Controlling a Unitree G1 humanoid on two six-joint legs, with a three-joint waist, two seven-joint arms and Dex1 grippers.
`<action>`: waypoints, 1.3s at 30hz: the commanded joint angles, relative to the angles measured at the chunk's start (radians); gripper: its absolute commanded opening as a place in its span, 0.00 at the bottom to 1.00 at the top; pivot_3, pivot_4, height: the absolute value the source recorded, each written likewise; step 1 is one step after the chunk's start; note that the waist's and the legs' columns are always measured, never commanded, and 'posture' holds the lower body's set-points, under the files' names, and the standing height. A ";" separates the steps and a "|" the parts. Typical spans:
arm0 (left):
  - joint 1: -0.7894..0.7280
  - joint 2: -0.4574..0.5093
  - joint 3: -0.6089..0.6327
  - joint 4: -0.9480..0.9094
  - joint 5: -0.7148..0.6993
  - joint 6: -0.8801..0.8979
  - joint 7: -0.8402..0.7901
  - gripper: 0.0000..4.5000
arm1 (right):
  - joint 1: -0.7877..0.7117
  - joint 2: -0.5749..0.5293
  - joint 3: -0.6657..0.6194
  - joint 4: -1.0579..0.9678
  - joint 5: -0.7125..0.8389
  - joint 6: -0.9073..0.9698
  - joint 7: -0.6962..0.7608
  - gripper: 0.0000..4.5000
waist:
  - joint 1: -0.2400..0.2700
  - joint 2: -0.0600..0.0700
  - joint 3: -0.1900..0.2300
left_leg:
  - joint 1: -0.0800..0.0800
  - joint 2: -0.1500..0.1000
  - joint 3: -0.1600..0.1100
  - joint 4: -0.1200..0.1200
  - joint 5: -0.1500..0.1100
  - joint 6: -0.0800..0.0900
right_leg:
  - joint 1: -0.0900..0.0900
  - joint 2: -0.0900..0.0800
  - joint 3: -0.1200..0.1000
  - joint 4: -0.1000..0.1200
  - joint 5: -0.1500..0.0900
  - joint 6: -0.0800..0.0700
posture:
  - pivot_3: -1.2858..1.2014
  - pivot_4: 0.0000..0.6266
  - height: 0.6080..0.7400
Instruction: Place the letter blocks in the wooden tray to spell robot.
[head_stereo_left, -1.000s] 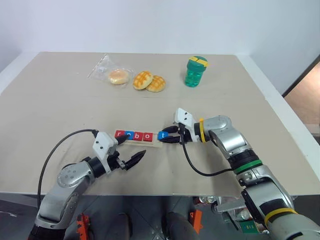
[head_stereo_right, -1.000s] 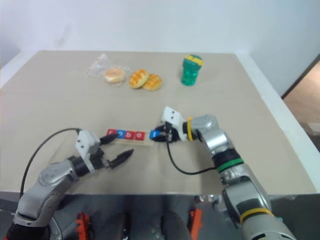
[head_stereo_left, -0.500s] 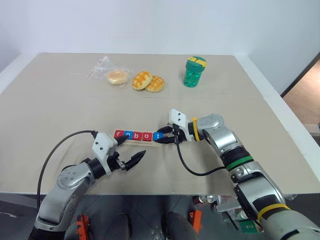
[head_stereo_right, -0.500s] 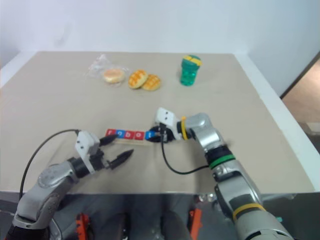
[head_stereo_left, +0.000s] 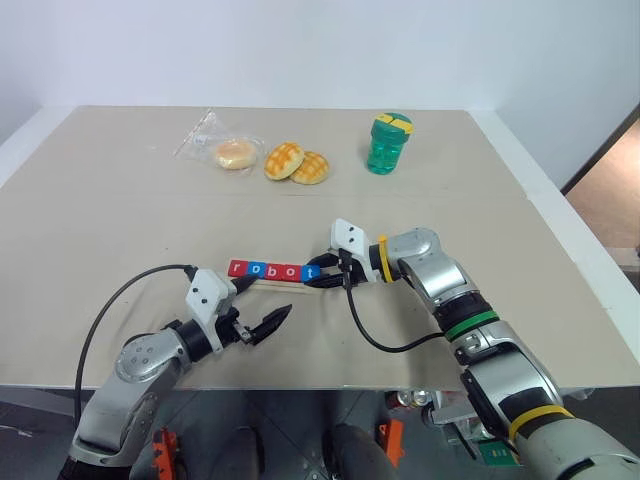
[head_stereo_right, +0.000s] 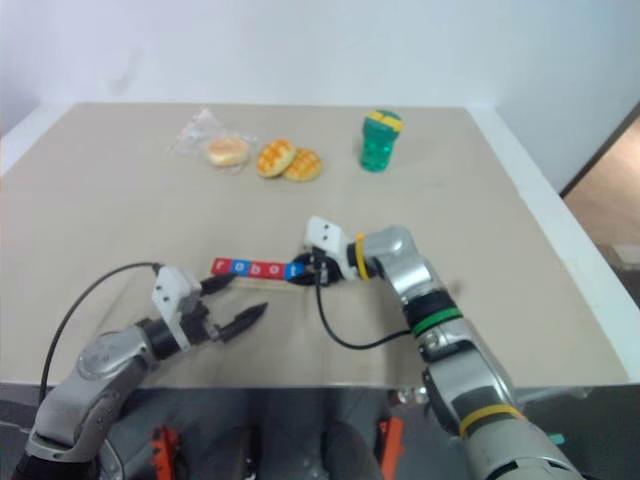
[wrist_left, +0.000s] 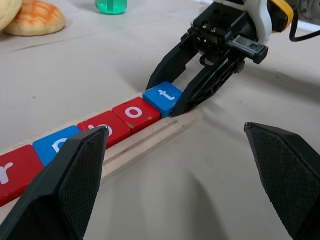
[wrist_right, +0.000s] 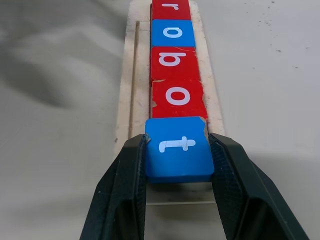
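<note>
While the left gripper (head_stereo_left: 262, 309) hovered open near the wooden tray (wrist_right: 131, 95), the right gripper (wrist_right: 178, 165) pinched the blue t block (wrist_right: 178, 148) at the tray's end, touching the red o block (wrist_right: 177, 98).

lab, bare test table (head_stereo_left: 120, 220), white walls

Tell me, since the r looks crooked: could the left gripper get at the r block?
Probably yes: the open left gripper sits beside the tray, and nothing lies between it and the r block.
</note>
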 joint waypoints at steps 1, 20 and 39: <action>0.000 -0.003 -0.002 -0.029 0.007 -0.024 0.000 1.00 | -0.023 0.004 -0.004 -0.002 -0.003 0.000 0.002 0.27 | 0.000 0.000 0.000 | 0.000 0.000 0.000 0.000 0.000 0.000 | 0.000 0.000 0.000 0.000 0.000 0.000 | 0.52 0.24 1.00; 0.001 -0.005 -0.009 -0.018 0.025 -0.048 -0.015 1.00 | -0.032 0.016 -0.030 0.005 0.010 0.077 -0.024 0.38 | 0.000 0.000 0.000 | 0.000 0.000 0.000 0.000 0.000 0.000 | 0.000 0.000 0.000 0.000 0.000 0.000 | 0.52 0.24 1.00; 0.010 0.005 0.000 -0.012 0.028 -0.044 -0.024 1.00 | -0.039 0.023 -0.065 -0.083 0.064 0.164 -0.035 0.99 | -0.001 0.000 0.000 | 0.000 0.000 0.001 0.000 0.000 0.000 | 0.000 0.000 0.000 0.000 0.000 0.000 | 0.52 0.24 1.00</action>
